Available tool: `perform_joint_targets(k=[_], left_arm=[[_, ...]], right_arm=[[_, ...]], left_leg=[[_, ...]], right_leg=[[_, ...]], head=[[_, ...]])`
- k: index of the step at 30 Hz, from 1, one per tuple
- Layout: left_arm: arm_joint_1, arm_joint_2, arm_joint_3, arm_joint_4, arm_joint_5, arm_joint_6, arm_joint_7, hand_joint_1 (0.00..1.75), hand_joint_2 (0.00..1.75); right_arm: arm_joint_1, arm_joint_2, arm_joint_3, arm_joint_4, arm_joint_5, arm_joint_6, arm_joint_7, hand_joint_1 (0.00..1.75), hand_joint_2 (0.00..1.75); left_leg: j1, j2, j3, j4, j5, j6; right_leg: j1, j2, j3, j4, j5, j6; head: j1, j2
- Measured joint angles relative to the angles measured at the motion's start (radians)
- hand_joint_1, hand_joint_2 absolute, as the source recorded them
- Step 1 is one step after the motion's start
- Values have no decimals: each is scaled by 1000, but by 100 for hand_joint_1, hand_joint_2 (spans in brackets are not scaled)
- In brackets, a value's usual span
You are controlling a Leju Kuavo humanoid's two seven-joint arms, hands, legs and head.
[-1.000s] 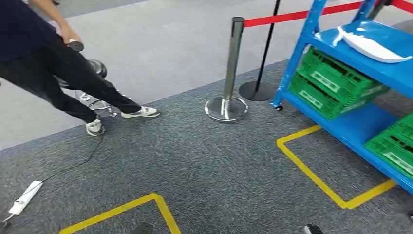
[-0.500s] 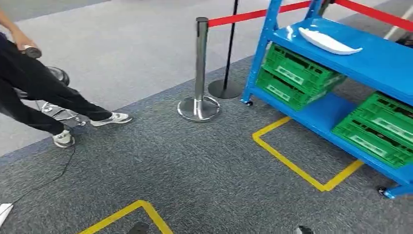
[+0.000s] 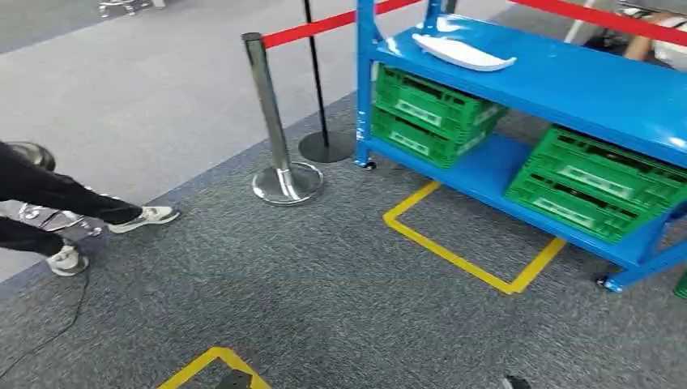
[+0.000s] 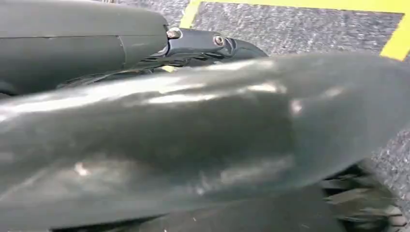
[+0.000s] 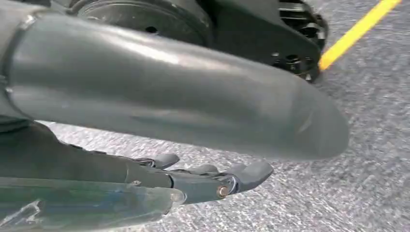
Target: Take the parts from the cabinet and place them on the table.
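Left to right in the head view: a person's legs [image 3: 57,207] at the far left edge on grey carpet, w/ a cable trailing nearby. A yellow floor mark [image 3: 206,365] near the bottom. Then a chrome post [image 3: 271,121] w/ red belt [image 3: 320,24], a black post base behind it. Right of that, the blue cabinet [image 3: 567,85]: white part [image 3: 462,53] lies on the top shelf near its left end; green crates [image 3: 429,113] on the lower shelf. A yellow box [image 3: 470,243] is taped on the floor in front of the cabinet.

Left hand [image 4: 203,43]: blurred, mostly hidden by the arm cover, can't tell its state. Right hand [image 5: 208,179]: fingers extended, apart, holding nothing, over carpet.

Step, as I read it: approach. The cabinet is well apart, arms hang down, nothing picked up. Next prob calls for stepping into the yellow box, squaring to the shelf, then raising a hand to the white part.
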Motion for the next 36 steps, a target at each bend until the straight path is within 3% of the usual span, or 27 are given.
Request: perform_joint_targets(k=[1,2,3,5,6,7,9,11,12,13,14,16,17,19,20,21,22,23,26,27,28,30,31,32,33,34,36], left_arm=[[2,0,0,0,0,0,0,0,0],[3,0,0,0,3,0,0,0,0],[3,0,0,0,3,0,0,0,0],[0,0,0,0,5,0,-2,0,0],[0,0,0,0,7,0,-3,0,0],[-1,0,0,0,8,0,-3,0,0],[-2,-1,0,0,9,0,-6,0,0],[0,-2,0,0,10,2,-6,0,0],[-2,-3,0,0,11,1,-6,0,0],[-4,-3,0,0,11,1,-8,0,0],[-5,-3,0,0,11,-1,-9,0,0],[-1,-3,0,0,14,-3,-9,0,0],[1,-3,0,0,16,-3,-9,0,0],[-2,-3,0,0,18,-3,-9,0,0],[-3,-3,0,0,18,-4,-9,0,0],[-4,-3,0,0,18,-4,-9,0,0],[-4,-4,0,0,18,-4,-9,0,0],[-4,-3,0,0,18,-4,-9,0,0],[-7,-3,0,0,18,-4,-9,0,0],[-8,-3,0,0,18,-4,-9,0,0],[-9,-3,0,0,18,-4,-9,0,0],[-8,-3,0,0,18,-4,-9,0,0],[-6,-3,0,0,18,-4,-9,0,0],[-4,-3,0,0,18,-4,-9,0,0],[-3,-3,0,0,19,-4,-9,0,0],[-3,-3,0,0,19,-4,-9,0,0],[-4,-3,0,0,20,-1,-9,0,0]], right_arm=[[0,0,0,0,0,1,-1,0,0],[1,0,0,0,1,1,-4,0,0],[3,0,0,0,1,2,-5,0,0],[3,0,0,0,1,6,-9,0,0],[1,0,0,0,1,7,-10,0,0],[1,0,0,0,1,7,-11,0,0],[-1,0,0,0,2,8,-11,0,0],[7,0,0,0,2,8,-9,0,0],[9,-1,0,0,2,8,-8,0,0],[10,0,0,0,2,9,-6,0,0],[6,0,0,0,2,11,-5,0,0],[0,0,0,0,2,11,-3,0,0],[1,0,0,0,2,11,-3,0,0],[7,0,0,0,3,11,-2,0,0],[7,0,0,0,3,11,-2,0,0],[5,0,0,0,2,11,-2,0,0],[2,0,0,0,3,11,-2,0,0],[-3,0,0,0,2,12,-3,0,0],[3,0,0,0,3,13,-3,0,0],[3,0,0,0,3,13,-3,0,0],[3,0,0,0,3,13,-3,0,0],[0,0,0,0,3,13,-3,0,0],[-2,0,0,0,3,13,-3,0,0],[-1,0,0,0,3,13,-3,0,0],[1,0,0,0,3,13,-3,0,0],[3,0,0,0,3,13,-3,0,0],[3,0,0,0,5,13,-1,0,0]], left_leg=[[0,-3,-37,76,-25,-1],[0,-4,-57,108,-25,-1],[1,-5,-53,93,-2,0],[4,-14,6,-40,89,3],[8,-38,49,-129,131,4],[15,-99,71,-182,139,2],[15,-95,75,-203,130,4],[11,-75,75,-206,136,18],[17,-57,78,-216,141,26],[15,-50,79,-218,142,31],[13,-38,79,-218,142,36],[6,-6,79,-218,139,39],[5,8,79,-217,139,40],[4,26,80,-217,138,39],[4,36,83,-217,136,38],[4,45,88,-217,133,34],[2,53,92,-217,131,29],[-5,60,92,-213,126,22],[-4,79,97,-219,132,11],[-2,76,98,-218,127,2],[0,38,91,-200,107,-4],[1,4,31,-63,28,-9],[2,-1,-12,28,-10,-11],[1,-3,-46,92,-27,-11],[1,-4,-54,105,-19,-10],[2,-6,-42,72,17,-8],[4,-21,24,-70,102,-3]], right_leg=[[0,12,0,0,0,-1],[0,24,0,0,0,-1],[0,35,1,0,0,-1],[-3,62,2,1,2,3],[-5,75,2,1,4,7],[-3,85,-3,3,4,14],[-5,106,-17,5,9,28],[-11,127,-25,-6,19,45],[-11,114,-31,3,13,48],[-3,61,-43,30,-8,50],[-2,24,-75,96,-48,52],[-2,-4,-152,265,-122,54],[-2,-7,-174,313,-133,54],[-1,-8,-146,265,-90,53],[0,-12,-98,180,-46,50],[1,-33,-39,77,-7,48],[6,-78,-2,7,-8,46],[10,-69,11,2,-6,34],[14,-43,-2,4,-3,19],[7,-33,0,-2,3,9],[4,-24,0,-4,6,5],[1,-7,-2,-4,8,-1],[1,5,-3,-4,8,-3],[1,18,-4,-4,8,-3],[1,29,-3,-4,9,-3],[1,42,-3,-4,9,-2],[-1,66,-3,-4,12,2]], head=[[0,0],[1,0],[1,0],[1,0],[0,0],[-2,0],[0,0],[-2,0],[-2,0],[8,0],[12,0],[11,0],[11,0],[11,0],[11,0],[11,0],[11,0],[10,0],[10,0],[10,0],[7,0],[3,0],[4,0],[4,0],[4,0],[4,0],[4,0]])
